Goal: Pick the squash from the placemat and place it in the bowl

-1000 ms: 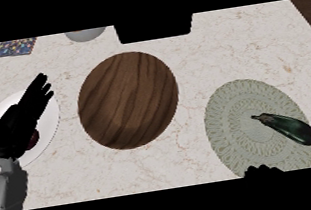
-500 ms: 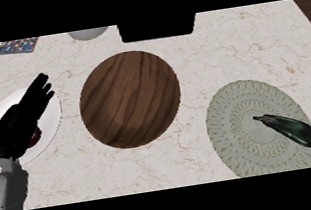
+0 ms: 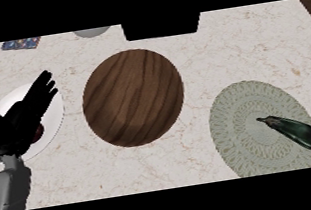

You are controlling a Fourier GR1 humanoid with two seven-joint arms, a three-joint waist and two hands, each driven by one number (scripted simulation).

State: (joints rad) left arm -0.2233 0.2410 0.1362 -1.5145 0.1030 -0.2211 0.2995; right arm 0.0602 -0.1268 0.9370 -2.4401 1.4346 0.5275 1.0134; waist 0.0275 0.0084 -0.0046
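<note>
With my right hand unseen, I approach the squash (image 3: 293, 131) near the placemat's (image 3: 240, 129) right edge; left hand (image 3: 19, 117) rests, fingers apart.

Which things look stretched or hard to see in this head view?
Head view: the wooden bowl and placemat look taller than wide; the dark squash shows clearly against the pale mat; the black left hand hides part of the white plate.

Squash (image 3: 292, 132) lies on the placemat (image 3: 246, 113), lower right of frame. Wooden bowl (image 3: 133, 97) at centre, just left of the placemat. Plate (image 3: 50, 115) at left edge, my left hand (image 3: 19, 120) over it. Small bowl (image 3: 92, 32) at upper left.
</note>
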